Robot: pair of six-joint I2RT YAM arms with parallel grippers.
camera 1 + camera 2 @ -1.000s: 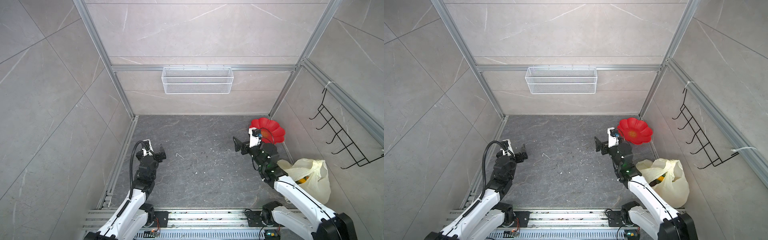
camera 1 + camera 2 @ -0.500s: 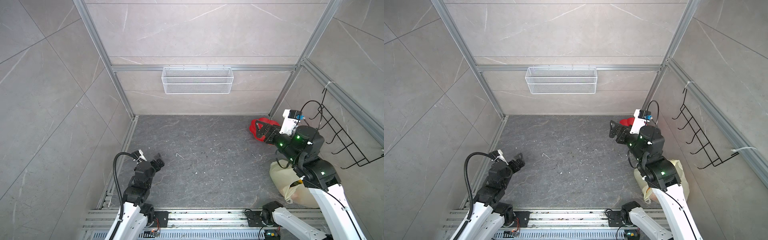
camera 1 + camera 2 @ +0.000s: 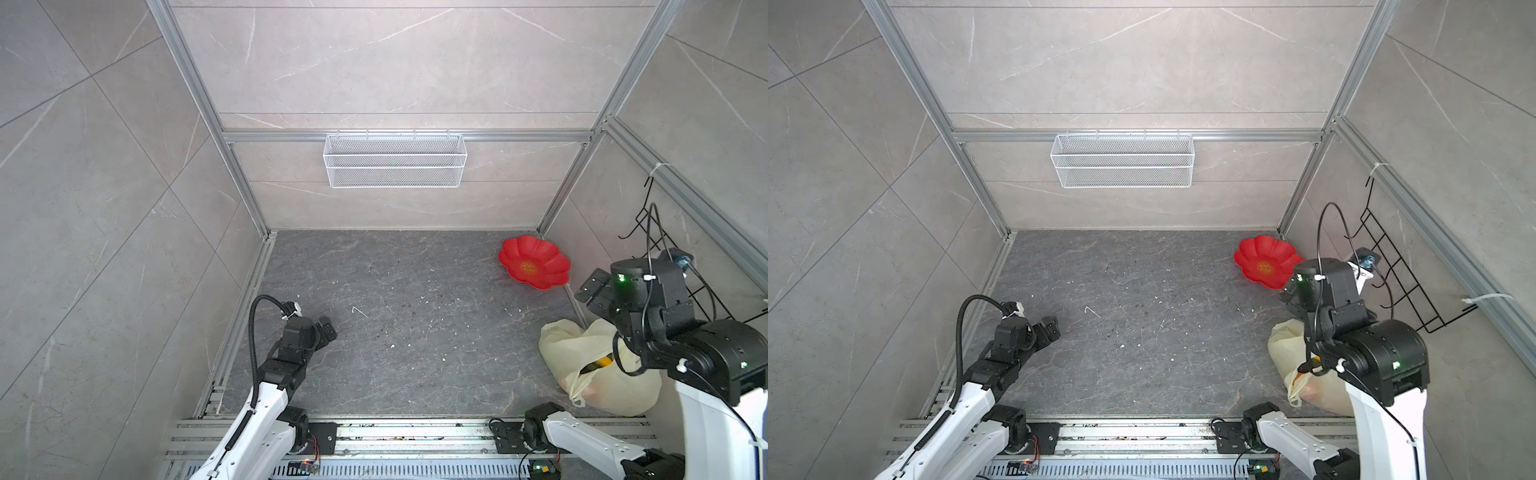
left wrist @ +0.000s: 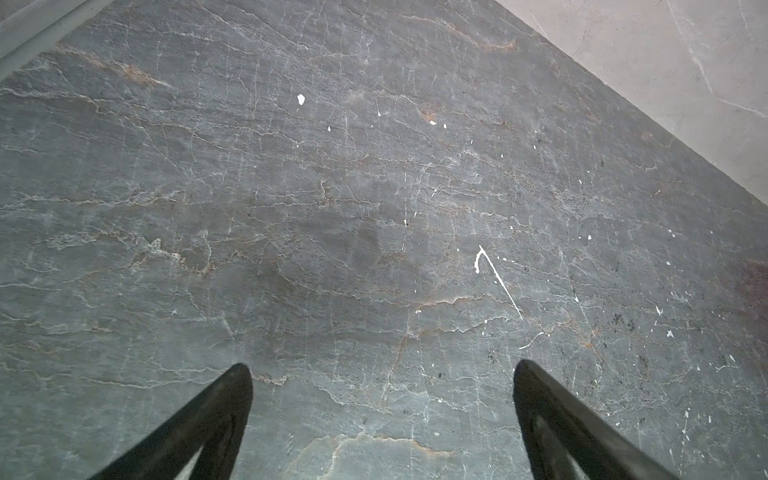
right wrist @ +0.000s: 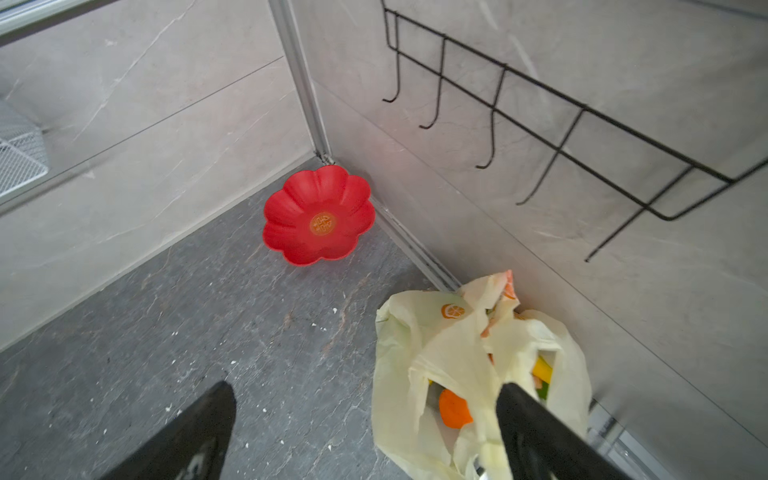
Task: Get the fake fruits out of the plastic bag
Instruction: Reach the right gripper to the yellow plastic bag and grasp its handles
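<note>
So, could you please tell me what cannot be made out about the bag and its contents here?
- Fruits inside the bag: the right wrist view shows only orange, yellow and green bits; the film covers the rest.
- Bag in both top views: the right arm hides part.
- Right hand: whether one finger touches the bag is unclear.
- Dish centre mark: too small to read.

Right gripper hangs over the plastic bag, which lies under one finger, against the side wall; fake fruits sit inside. Dish lies ahead, in the corner. Left gripper hangs well apart, over the floor.
</note>
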